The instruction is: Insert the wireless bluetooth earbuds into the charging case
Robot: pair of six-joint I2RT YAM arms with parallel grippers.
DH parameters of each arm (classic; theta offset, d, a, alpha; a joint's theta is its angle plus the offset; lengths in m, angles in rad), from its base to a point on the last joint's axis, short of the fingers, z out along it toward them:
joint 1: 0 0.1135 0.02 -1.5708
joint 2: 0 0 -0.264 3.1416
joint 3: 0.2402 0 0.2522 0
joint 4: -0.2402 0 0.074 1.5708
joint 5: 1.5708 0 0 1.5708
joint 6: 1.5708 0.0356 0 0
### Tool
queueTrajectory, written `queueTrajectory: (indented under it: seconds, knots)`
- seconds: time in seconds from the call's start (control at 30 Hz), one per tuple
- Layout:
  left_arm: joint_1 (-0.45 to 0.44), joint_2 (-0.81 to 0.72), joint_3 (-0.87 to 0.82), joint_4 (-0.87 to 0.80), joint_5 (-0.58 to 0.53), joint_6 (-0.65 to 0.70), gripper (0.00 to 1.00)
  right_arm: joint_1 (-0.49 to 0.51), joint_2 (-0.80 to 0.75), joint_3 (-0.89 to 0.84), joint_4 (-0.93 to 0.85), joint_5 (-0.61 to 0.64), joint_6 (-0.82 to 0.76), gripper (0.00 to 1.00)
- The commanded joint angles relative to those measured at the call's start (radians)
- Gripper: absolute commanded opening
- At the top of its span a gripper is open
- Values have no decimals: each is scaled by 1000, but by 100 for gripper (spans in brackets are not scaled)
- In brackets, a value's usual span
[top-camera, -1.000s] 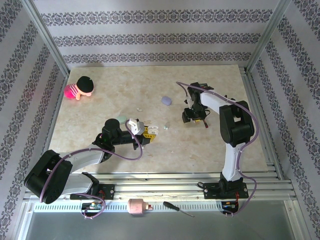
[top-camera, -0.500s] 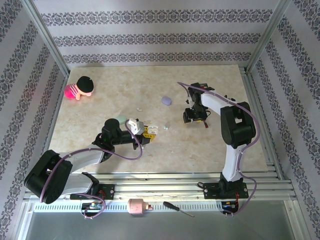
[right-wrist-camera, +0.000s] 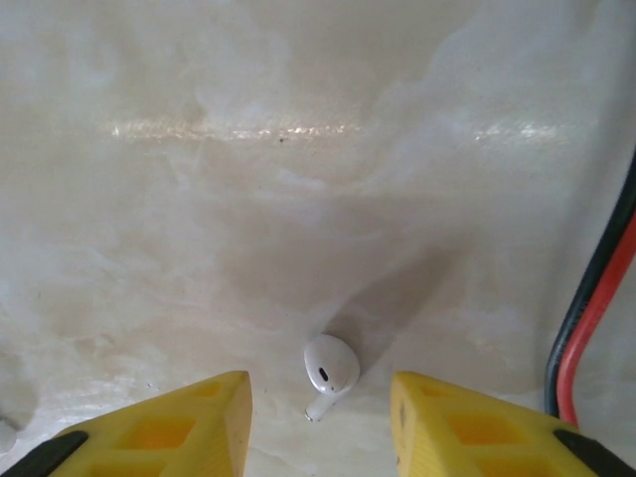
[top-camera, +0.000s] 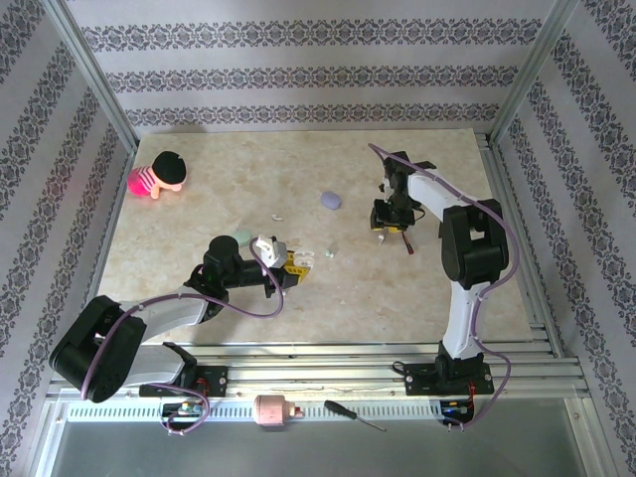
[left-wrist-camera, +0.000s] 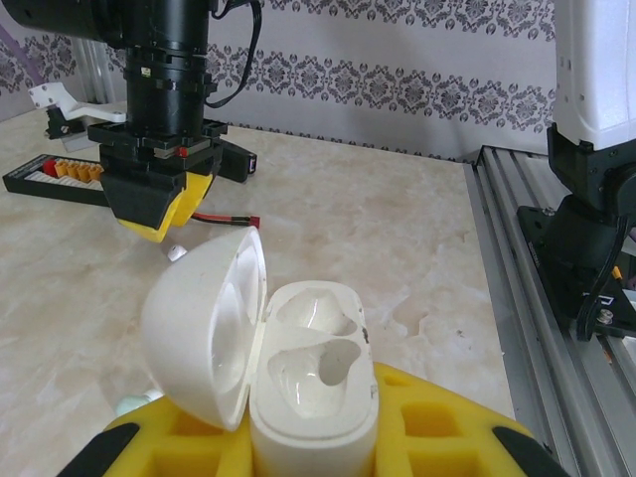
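- Lying on the marble table (right-wrist-camera: 298, 149) at 6 o'clock in the right wrist view is one glossy white earbud (right-wrist-camera: 331, 364), its stub stem pointing to 7 o'clock.
- It lies between the right gripper (right-wrist-camera: 318, 396), whose jaws are partly open and hold nothing.
- The left gripper (left-wrist-camera: 328, 437) clamps one white charging case (left-wrist-camera: 316, 348), lid open, with two hollow wells.
- One lavender case (top-camera: 330, 200) lies at the right gripper's 9 o'clock.

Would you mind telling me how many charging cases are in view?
3: an open white case in the left pincer, a lavender case mid-table, a green case beyond the left arm. Others may be hidden.
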Motion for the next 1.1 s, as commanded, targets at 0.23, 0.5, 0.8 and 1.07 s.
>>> queueTrajectory:
  seconds: [0.23, 0.5, 0.8, 1.07]
  knots:
    - [11, 41, 17, 58, 26, 3, 5, 3, 66, 48, -75, -8, 17, 38]
    - [11, 61, 19, 83, 33, -9, 5, 9, 95, 60, -75, -8, 16, 34]
    - [10, 66, 11, 100, 35, -19, 5, 17, 107, 62, -66, 6, 8, 28]
    - [10, 70, 6, 111, 36, -24, 5, 37, 81, 54, -62, 56, -15, 22]
